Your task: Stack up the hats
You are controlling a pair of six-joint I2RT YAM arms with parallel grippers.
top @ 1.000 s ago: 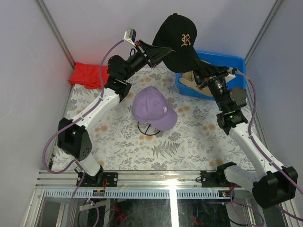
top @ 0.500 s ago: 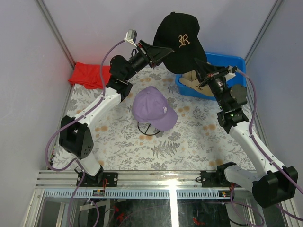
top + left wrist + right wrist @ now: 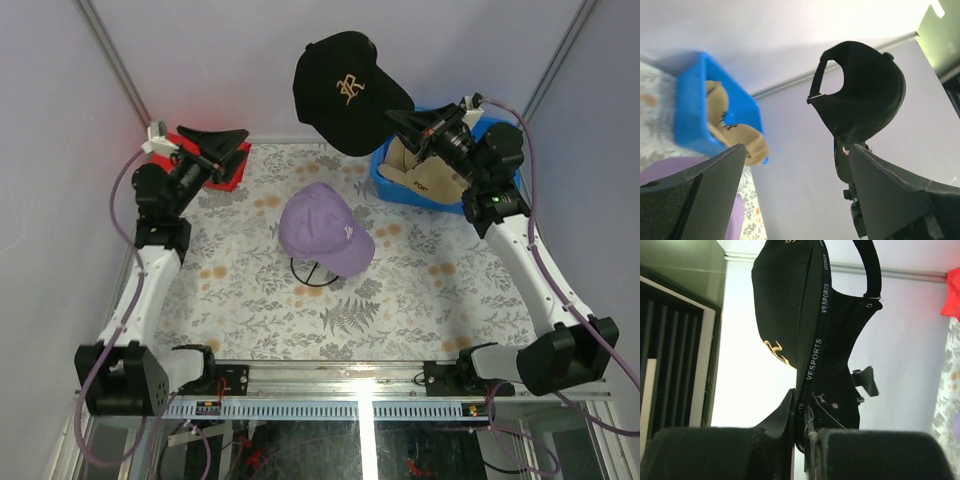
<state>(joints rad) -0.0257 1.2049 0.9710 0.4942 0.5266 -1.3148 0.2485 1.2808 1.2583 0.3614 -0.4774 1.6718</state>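
The right end effector [image 3: 400,120] is clamping a soft, light black fabric baseball cap [image 3: 345,88] by its edge, the stiffer brim likely the surer hold, while the left end effector [image 3: 238,143] is gaping wide, empty.

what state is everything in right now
black fabric baseball cap: lifted in the air, pinched by the right gripper
lavender fabric cap: resting over the black wire stand
tan fabric caps: lying in the blue plastic bin
left gripper: open, empty
right gripper: shut on that cap

Pale lilac walls [image 3: 220,60] w/ grey corner posts [image 3: 118,65]; table [image 3: 400,310] has fern-print cover, even light
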